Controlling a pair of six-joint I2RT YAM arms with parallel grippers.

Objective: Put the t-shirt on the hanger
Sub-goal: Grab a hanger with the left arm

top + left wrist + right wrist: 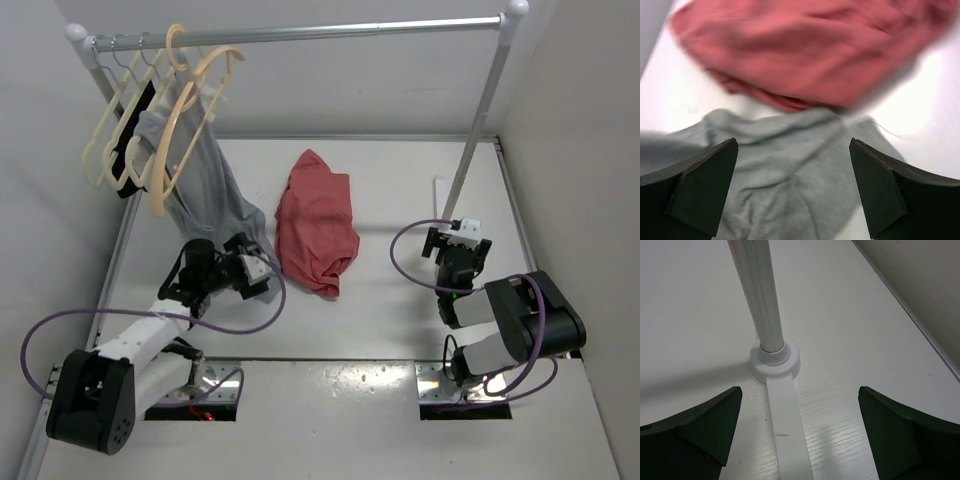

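The coral-red t-shirt (316,222) lies crumpled on the white table, in the middle. It also fills the top of the left wrist view (810,50), blurred. The tan-orange hanger (183,103) hangs on the rail at the back left. My left gripper (257,272) is open and empty just left of the shirt's near end. In its wrist view (794,150) the jaws stand wide apart over the grey garment (790,185). My right gripper (458,234) is open and empty at the right, far from the shirt, facing the rack's pole (762,295).
A grey garment (215,190) hangs from the rail (300,33) down to the table beside my left gripper. Paler cream hangers (105,140) hang at the rail's left end. The rack's right pole foot (775,362) stands in front of my right gripper (800,392). Walls enclose the table.
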